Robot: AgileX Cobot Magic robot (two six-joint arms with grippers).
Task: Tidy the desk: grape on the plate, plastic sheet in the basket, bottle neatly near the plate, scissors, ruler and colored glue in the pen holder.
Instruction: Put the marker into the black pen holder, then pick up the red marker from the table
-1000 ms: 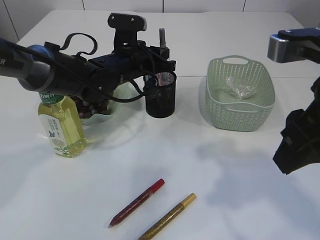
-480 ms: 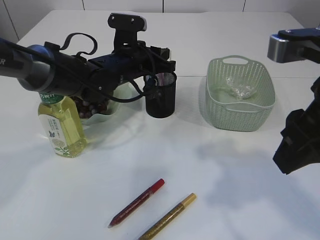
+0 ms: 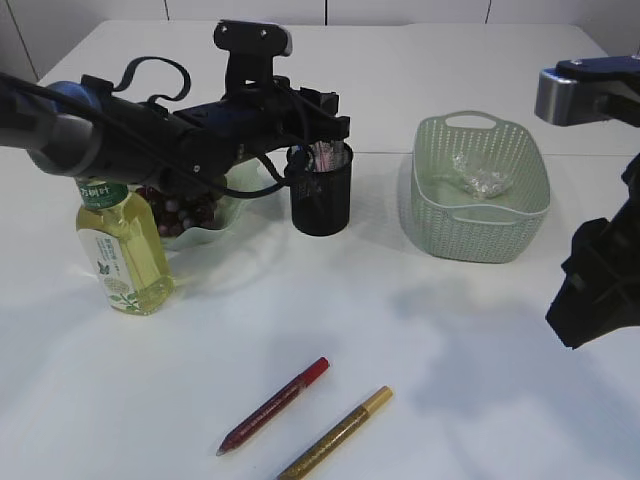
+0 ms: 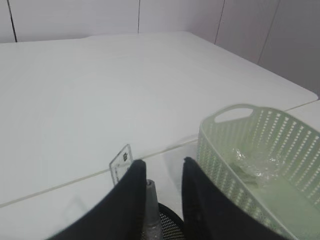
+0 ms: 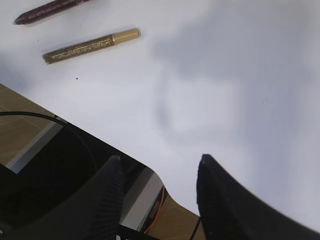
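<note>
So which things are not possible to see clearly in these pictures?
- Plate and grapes: exterior view, mostly hidden by the left arm and the bottle.
- Pen holder contents: left wrist view, cut off by the bottom edge and the fingers.
- Right gripper: exterior view, cut off by the right edge.
- Scissors: exterior view, partly hidden in the pen holder.

Bottle (image 3: 123,245) — green neck band with white characters, too small to read; front label carries a dark leaf-like mark and tiny print, illegible. Clear ruler (image 4: 121,162) in the left wrist view — small dark marks near its top, possibly a logo, not readable. Red pen (image 3: 274,405) and gold pen (image 3: 335,433) — glitter, with small lettering along the barrels. Left arm — white lettering, cut off by the left edge of the exterior view.
</note>
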